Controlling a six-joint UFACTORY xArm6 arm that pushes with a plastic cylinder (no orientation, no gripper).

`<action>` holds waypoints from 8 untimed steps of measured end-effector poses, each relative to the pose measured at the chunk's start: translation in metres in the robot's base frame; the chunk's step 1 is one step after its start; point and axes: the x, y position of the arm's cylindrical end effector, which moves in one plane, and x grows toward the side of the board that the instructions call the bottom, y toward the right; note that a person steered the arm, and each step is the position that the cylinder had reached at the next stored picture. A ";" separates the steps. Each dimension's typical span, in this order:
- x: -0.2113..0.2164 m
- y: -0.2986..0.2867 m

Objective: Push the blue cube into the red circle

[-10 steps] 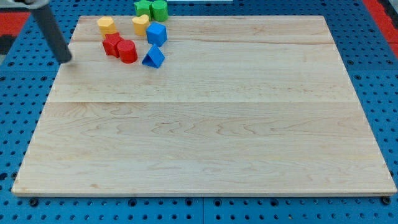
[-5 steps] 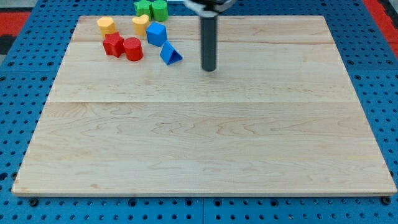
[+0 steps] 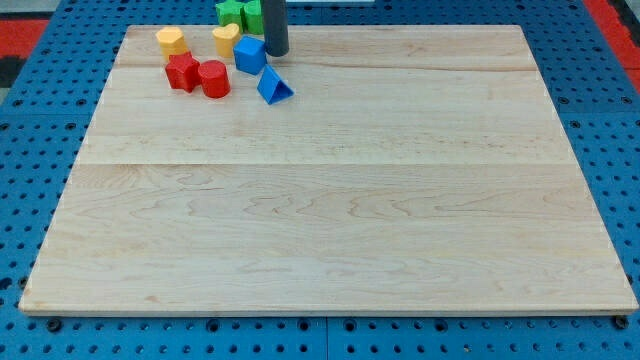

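Note:
The blue cube [image 3: 250, 54] sits near the view's top left of the wooden board [image 3: 330, 170]. The red circle, a red cylinder [image 3: 214, 78], lies to its lower left, a small gap apart. My tip [image 3: 276, 51] stands just to the right of the blue cube, close to or touching its right side. The rod rises out of the view's top and hides part of the green blocks behind it.
A red star block [image 3: 182, 71] touches the red cylinder's left side. Two yellow blocks [image 3: 171, 41] [image 3: 226, 39] lie above them. A blue triangle [image 3: 273, 87] lies below the cube. Green blocks [image 3: 238, 14] sit at the board's top edge.
My tip moved from the board's left edge to the middle right of the blue triangle, shifting the triangle right and turning it, then up and left to beside the blue cube.

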 end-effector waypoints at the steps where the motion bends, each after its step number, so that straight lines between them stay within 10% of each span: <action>1: -0.020 0.001; 8: 0.014 -0.049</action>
